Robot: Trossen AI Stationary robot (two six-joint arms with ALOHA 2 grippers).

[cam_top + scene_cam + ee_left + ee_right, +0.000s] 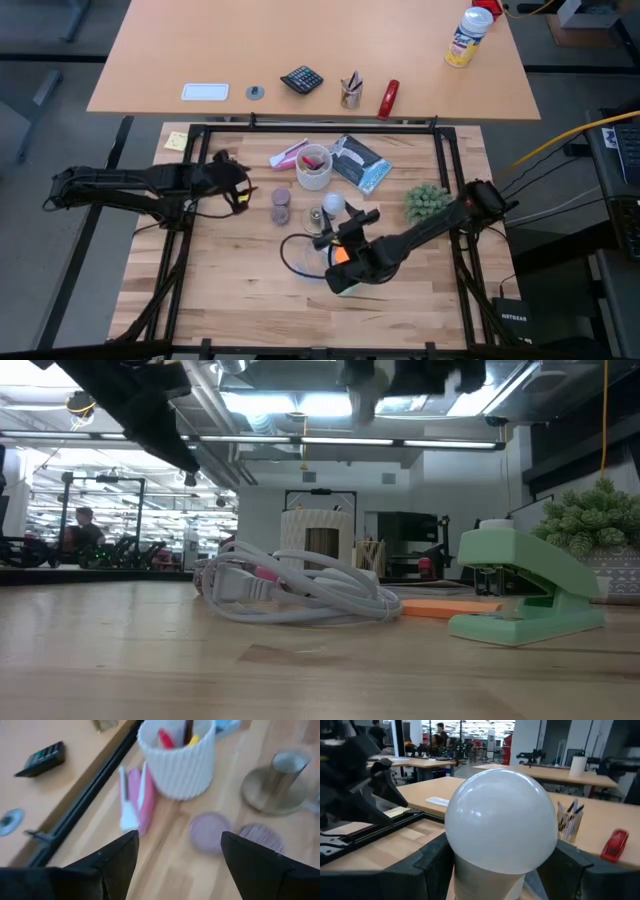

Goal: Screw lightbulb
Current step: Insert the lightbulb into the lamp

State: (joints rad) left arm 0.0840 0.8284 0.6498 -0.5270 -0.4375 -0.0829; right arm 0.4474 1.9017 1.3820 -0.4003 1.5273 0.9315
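Right claw (497,865) grips lightbulb (500,822) — dome upward.

Light butcher-block wooden desk (240,285) carries a ribbed white cup (313,168) near its far edge, a green artificial plant (427,201) toward the right edge, and a looped white cord (300,592) centrally.

Smooth, satiny white glass or plastic on the bulb (501,822). Pale wood with visible grain across the table (250,290). Ribbed matt white on the cup (177,762). Brushed metal on the socket (277,782). Glossy green plastic on the stapler (525,600).
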